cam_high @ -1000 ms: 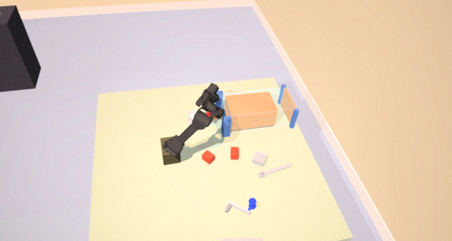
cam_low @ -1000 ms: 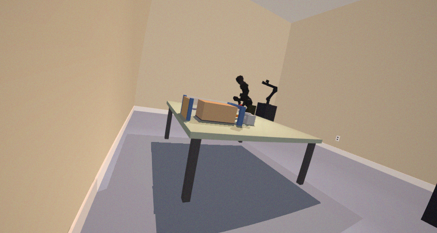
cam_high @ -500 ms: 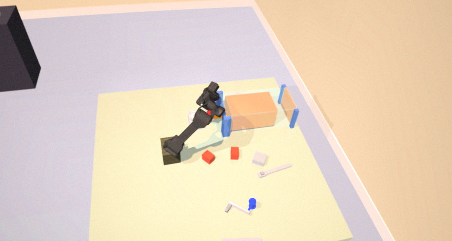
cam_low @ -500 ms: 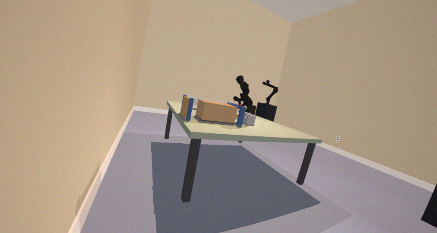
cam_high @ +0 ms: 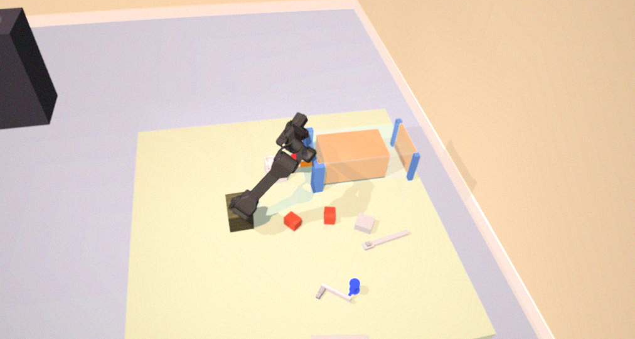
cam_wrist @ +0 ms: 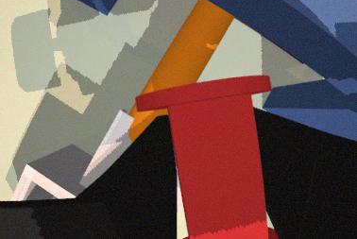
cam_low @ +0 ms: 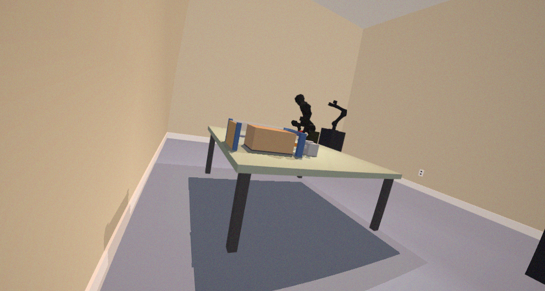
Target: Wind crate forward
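The brown crate sits flat in the clear-panelled cubby. Its front is close behind the blue frame; I cannot tell whether they touch. The pale winch stands in front of the mouth, partly under the arm. An orange strap runs from the winch side toward the crate. My gripper is shut on the red grip of the winch handle, which also shows as a red patch beside the arm. The handle's key and the winch's top hole are hidden.
Two red blocks, a grey block and a pale wrench-like tool lie beside the cubby. A pale crank with a blue knob lies farther off. The cubby's blue frame is close to the gripper in the wrist view.
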### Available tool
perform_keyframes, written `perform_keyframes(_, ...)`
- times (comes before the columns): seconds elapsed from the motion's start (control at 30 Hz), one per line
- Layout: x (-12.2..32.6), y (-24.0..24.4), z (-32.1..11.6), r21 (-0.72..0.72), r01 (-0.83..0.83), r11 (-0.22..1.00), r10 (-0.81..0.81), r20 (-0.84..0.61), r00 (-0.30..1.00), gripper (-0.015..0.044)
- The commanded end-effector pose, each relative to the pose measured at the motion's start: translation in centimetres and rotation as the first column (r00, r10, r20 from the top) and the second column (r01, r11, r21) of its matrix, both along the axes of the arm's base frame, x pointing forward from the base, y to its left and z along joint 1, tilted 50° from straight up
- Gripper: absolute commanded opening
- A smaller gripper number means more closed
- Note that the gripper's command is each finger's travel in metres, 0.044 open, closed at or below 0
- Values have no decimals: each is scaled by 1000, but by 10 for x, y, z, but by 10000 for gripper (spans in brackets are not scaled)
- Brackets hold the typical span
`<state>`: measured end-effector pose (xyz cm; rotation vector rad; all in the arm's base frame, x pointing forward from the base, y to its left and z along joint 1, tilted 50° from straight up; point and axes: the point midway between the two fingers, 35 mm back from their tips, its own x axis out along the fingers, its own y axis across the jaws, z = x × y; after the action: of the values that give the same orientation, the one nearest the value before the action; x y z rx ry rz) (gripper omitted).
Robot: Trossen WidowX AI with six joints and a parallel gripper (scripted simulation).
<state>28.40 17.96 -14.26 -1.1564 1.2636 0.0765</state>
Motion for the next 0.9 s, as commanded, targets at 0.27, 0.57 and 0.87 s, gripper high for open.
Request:
perform_keyframes(0.27, 2, 17, -18, 37, 5, 999, -5, -5, 1000, 0)
perform_keyframes(0.57, 1, 23, -25, 37, 5, 999, -5, -5, 1000, 0)
perform_keyframes(0.87, 0, 29, -32, 38, 5, 999, -5, -5, 1000, 0)
